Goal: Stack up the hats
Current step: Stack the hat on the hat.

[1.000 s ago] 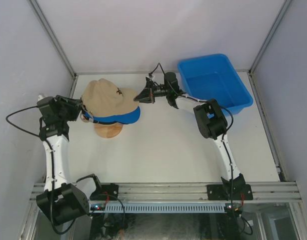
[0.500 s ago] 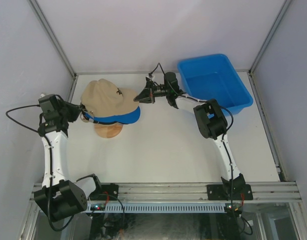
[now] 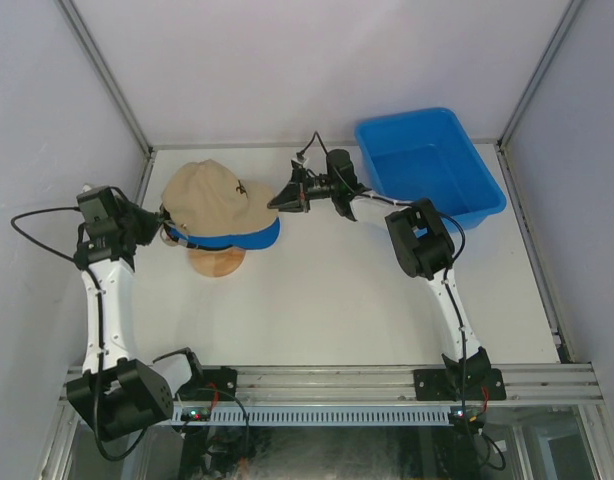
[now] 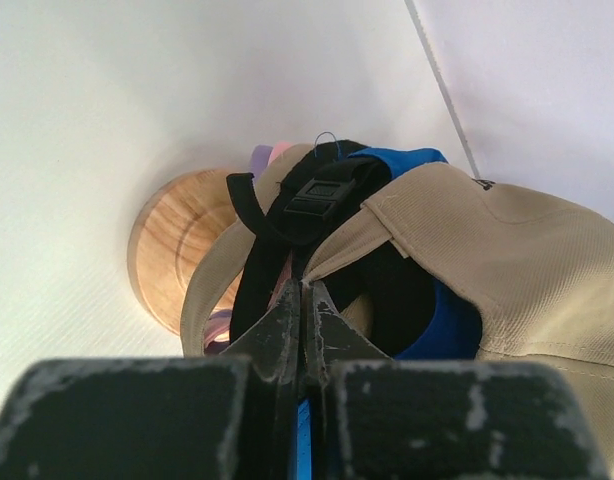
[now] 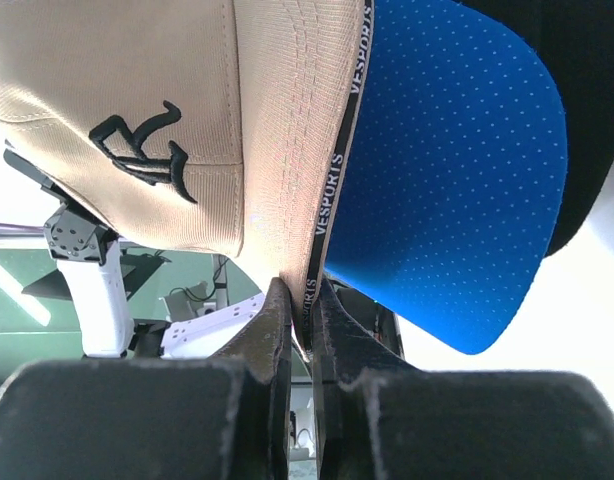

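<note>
White bench [image 3: 327, 300] between pale walls [image 3: 287, 70]: blue bin [image 3: 427, 160] far-right corner, tan cap [image 3: 207, 190] (atop stacked hats [image 3: 249, 235]) far-left; right gripper [image 3: 273, 203] pinches its brim, left gripper [image 3: 165, 222] clenched behind.

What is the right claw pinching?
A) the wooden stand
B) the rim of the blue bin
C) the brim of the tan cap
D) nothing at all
C: the right wrist view shows the right claw closed on the edge of the brim of the tan cap, and the overhead view shows it clear of the blue bin.
</note>
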Motion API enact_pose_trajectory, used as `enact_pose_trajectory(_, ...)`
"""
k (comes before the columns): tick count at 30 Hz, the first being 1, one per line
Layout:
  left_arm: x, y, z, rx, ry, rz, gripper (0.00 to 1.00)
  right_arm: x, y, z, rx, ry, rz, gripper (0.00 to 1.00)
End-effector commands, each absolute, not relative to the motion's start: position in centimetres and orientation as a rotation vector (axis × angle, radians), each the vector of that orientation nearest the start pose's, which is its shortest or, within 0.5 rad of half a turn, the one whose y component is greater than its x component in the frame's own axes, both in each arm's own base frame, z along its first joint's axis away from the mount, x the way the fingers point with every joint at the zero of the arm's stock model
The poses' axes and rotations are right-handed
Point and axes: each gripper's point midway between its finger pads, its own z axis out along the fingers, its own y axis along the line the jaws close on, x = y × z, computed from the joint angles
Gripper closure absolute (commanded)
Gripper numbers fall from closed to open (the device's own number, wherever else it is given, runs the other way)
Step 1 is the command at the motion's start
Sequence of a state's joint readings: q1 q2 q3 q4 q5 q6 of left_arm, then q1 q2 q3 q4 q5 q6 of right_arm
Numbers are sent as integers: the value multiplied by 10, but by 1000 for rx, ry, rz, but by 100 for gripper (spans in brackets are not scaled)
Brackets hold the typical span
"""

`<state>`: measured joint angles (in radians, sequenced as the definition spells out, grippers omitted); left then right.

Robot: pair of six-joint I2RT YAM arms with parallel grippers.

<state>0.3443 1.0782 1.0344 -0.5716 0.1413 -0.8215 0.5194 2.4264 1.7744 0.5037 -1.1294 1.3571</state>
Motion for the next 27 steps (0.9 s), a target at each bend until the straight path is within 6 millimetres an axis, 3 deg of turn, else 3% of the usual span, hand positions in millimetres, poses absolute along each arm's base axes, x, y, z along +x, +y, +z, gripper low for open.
enact_pose_trajectory(1,314,64,231,-1141,1954,-336,100,389,433,125,-149,2380,2086,100)
enact_pose_trajectory(7,306,68,223,-1155,2004,-275,100,385,434,111,-142,2429,2045,100)
enact_pose_trajectory(27,285,66,160,-1230,2206,-199,100,372,433,53,-104,2640,1823,100)
